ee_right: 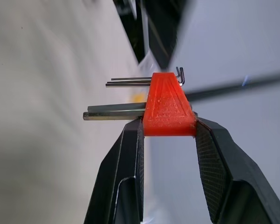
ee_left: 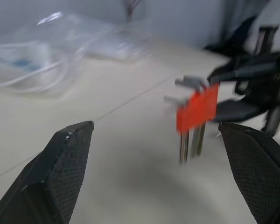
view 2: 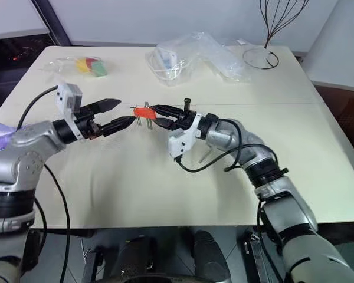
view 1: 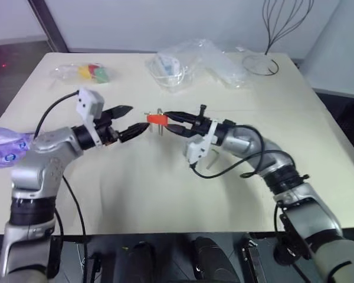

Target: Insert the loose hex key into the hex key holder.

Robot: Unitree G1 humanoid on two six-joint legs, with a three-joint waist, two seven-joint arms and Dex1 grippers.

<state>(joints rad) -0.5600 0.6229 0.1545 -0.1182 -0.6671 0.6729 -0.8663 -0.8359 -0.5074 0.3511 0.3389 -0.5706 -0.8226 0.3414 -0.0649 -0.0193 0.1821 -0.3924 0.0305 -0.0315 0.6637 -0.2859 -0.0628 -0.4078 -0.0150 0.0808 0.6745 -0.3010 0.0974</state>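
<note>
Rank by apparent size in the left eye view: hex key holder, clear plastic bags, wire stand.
1. clear plastic bags, largest
2. wire stand
3. hex key holder, smallest, held above the table, somewhat nearer the camera

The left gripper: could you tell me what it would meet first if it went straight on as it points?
Probably the hex key holder, held up by the right gripper just beyond the open left gripper; depth is hard to judge.
</note>
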